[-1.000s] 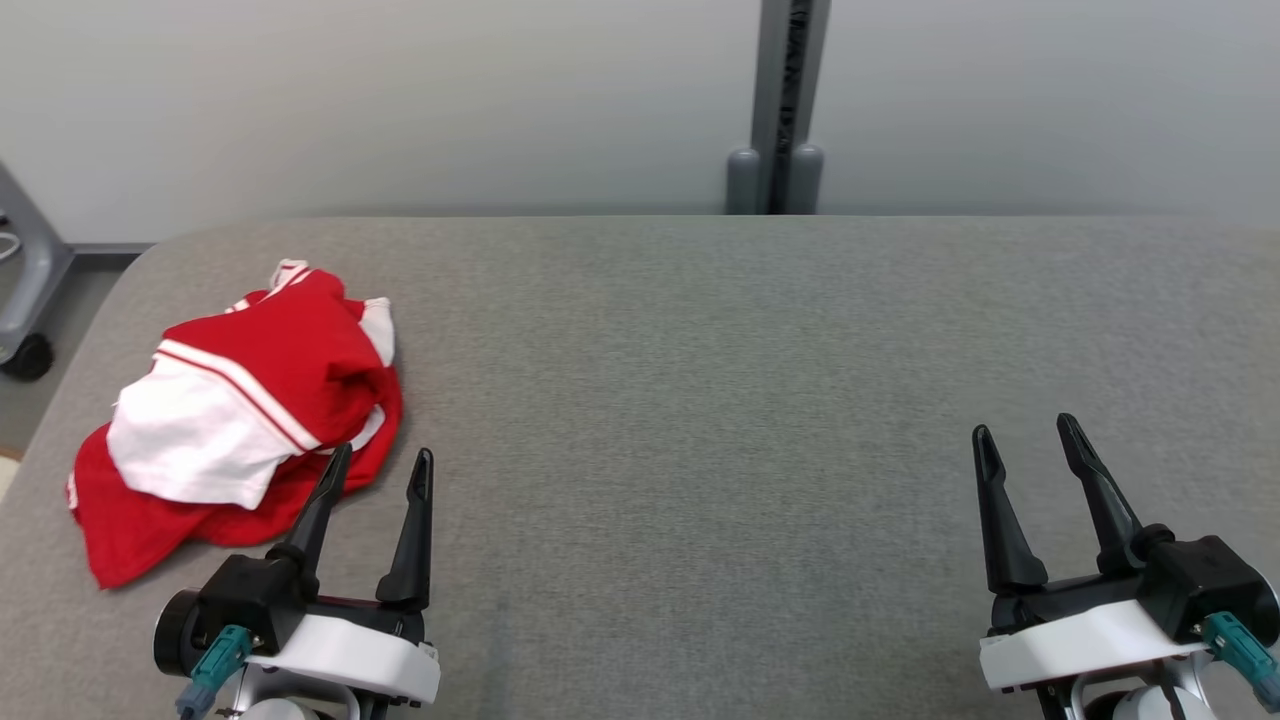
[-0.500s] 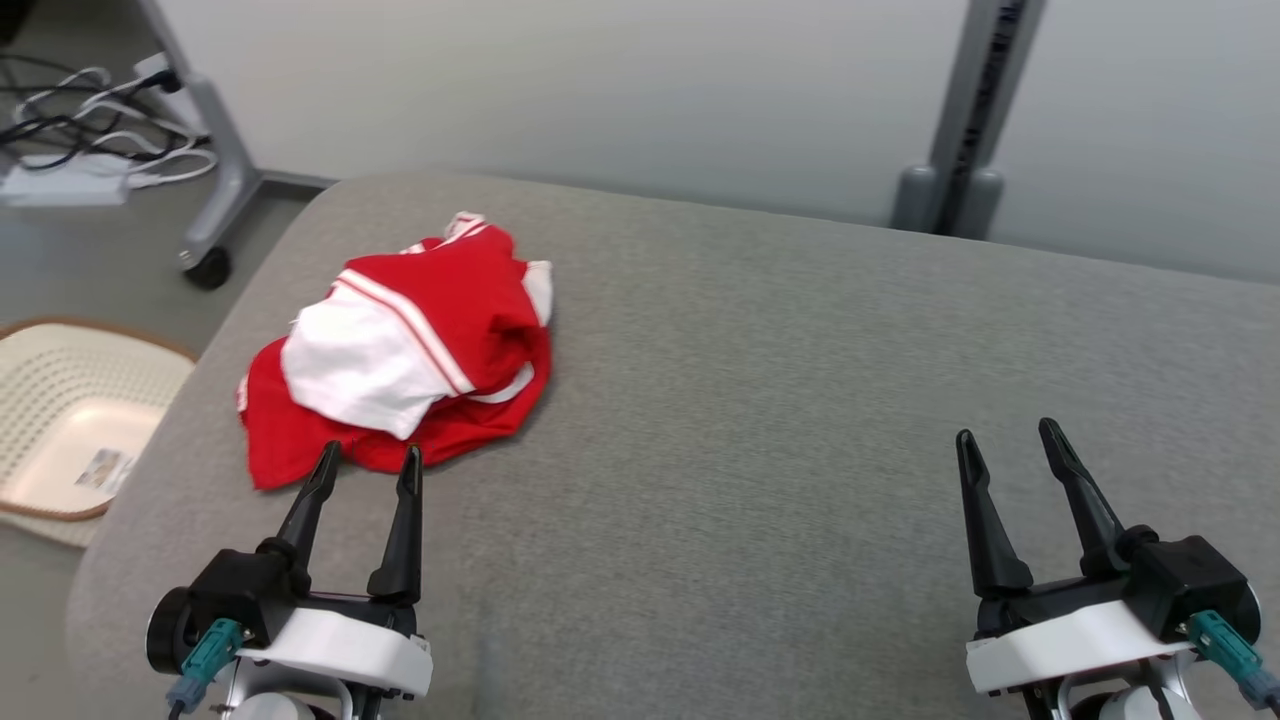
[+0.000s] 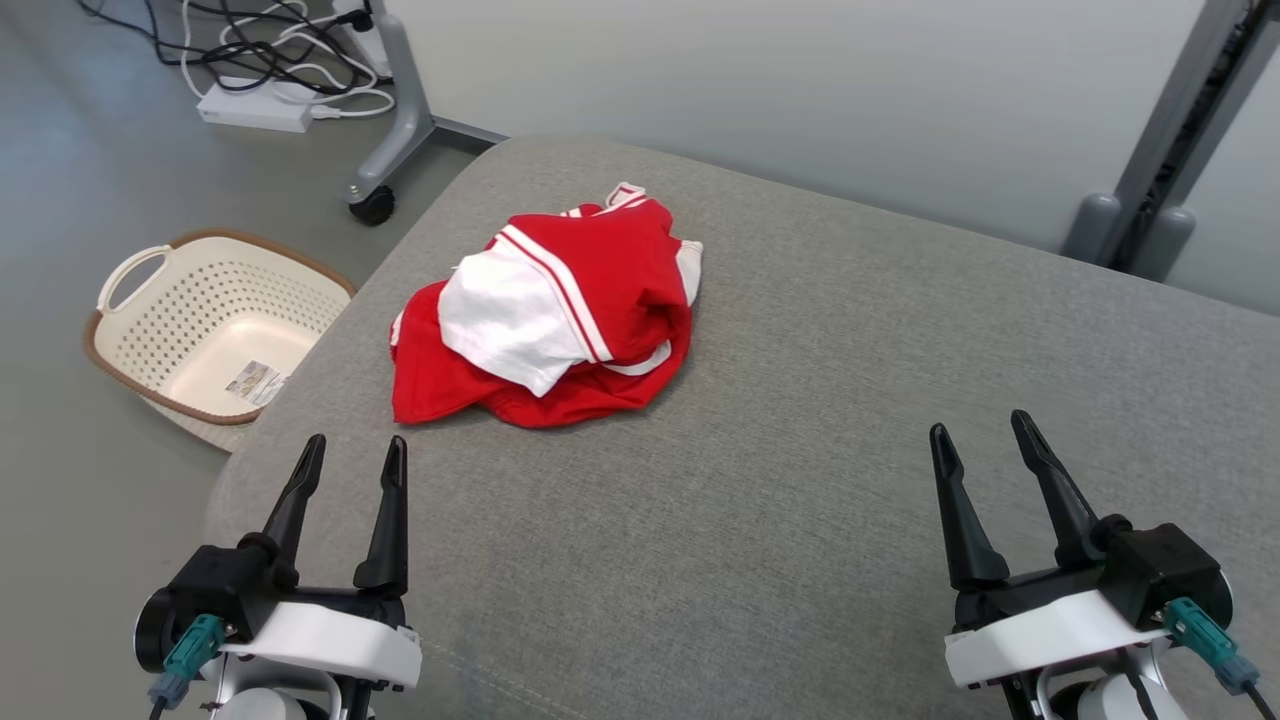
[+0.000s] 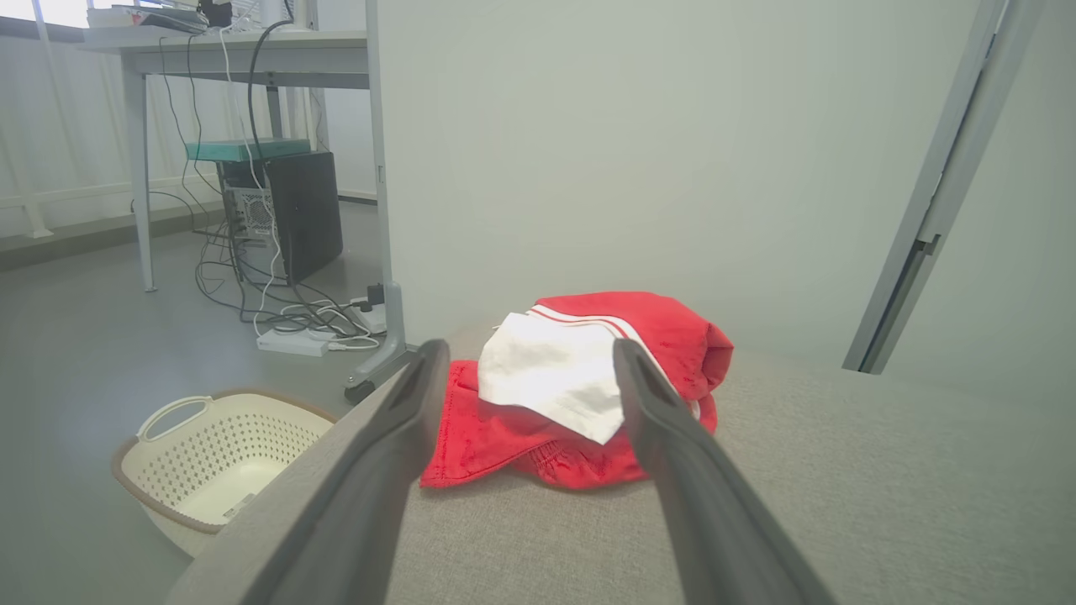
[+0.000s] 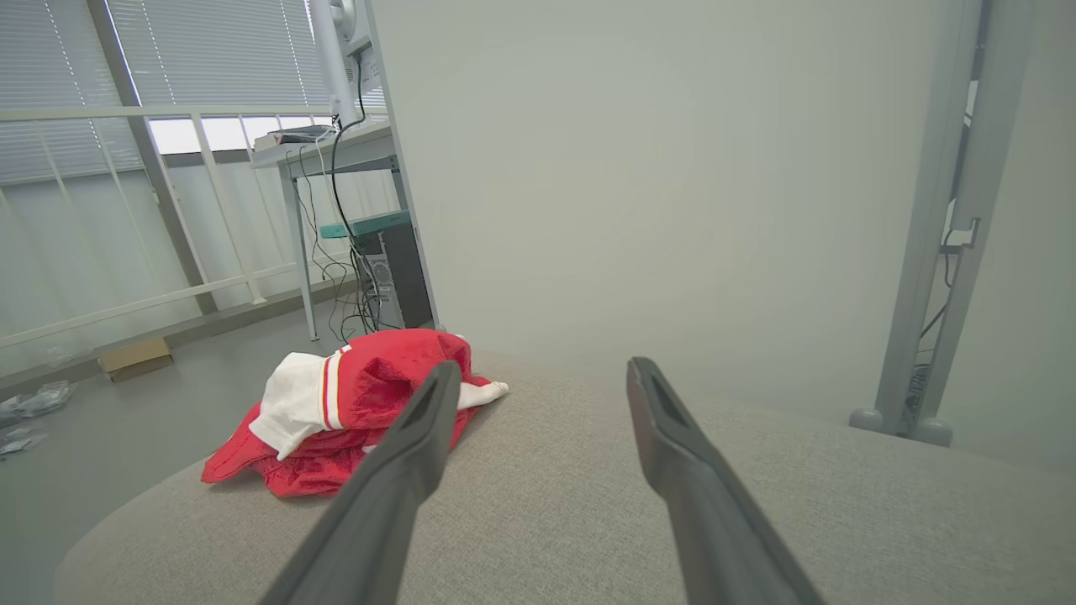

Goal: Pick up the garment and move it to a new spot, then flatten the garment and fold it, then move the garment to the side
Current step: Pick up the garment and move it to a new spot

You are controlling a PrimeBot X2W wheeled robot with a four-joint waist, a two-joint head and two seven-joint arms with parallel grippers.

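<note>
The garment (image 3: 550,310) is a crumpled red and white heap lying on the grey padded table (image 3: 800,480), near its far left corner. It also appears in the left wrist view as the garment (image 4: 580,386) straight ahead, and in the right wrist view as the garment (image 5: 353,403) off to the left. My left gripper (image 3: 356,450) hovers open over the table's near left edge, a short way in front of the heap, touching nothing. My right gripper (image 3: 985,425) stands open at the near right, far from the cloth and empty.
A cream laundry basket (image 3: 150,330) stands on the floor left of the table. A wheeled stand foot (image 3: 375,200) and a tangle of cables with a power strip (image 3: 260,100) lie beyond it. A grey post (image 3: 1150,200) rises behind the table's far right.
The camera has turned left, bringing the basket and cables into sight and shifting the garment toward the middle. Both grippers stay open and empty; the garment lies as before.
</note>
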